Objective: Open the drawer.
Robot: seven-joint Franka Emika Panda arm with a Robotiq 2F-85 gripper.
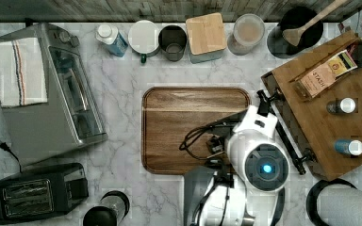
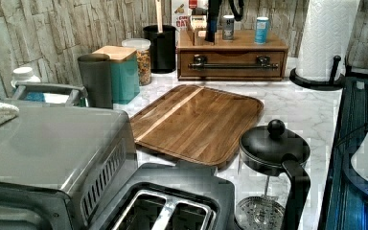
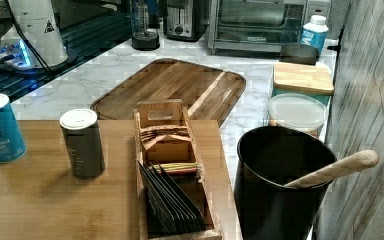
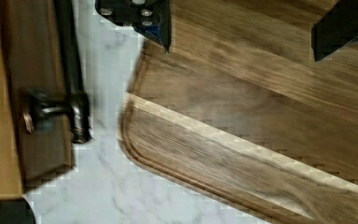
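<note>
Drawer (image 2: 232, 65) shut, at the bench (image 2: 297, 105) back, past the tray (image 2: 196, 122) | your claw (image 4: 240, 28) is spread wide over the tray, beside the handle (image 4: 70, 56) | risk: you bump a post or slip off the thin bar

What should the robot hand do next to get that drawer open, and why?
Probably slide sideways and down to the black bar handle. In the wrist view the open gripper hangs over the wooden tray, apart from the handle, and the drawer looks shut.
</note>
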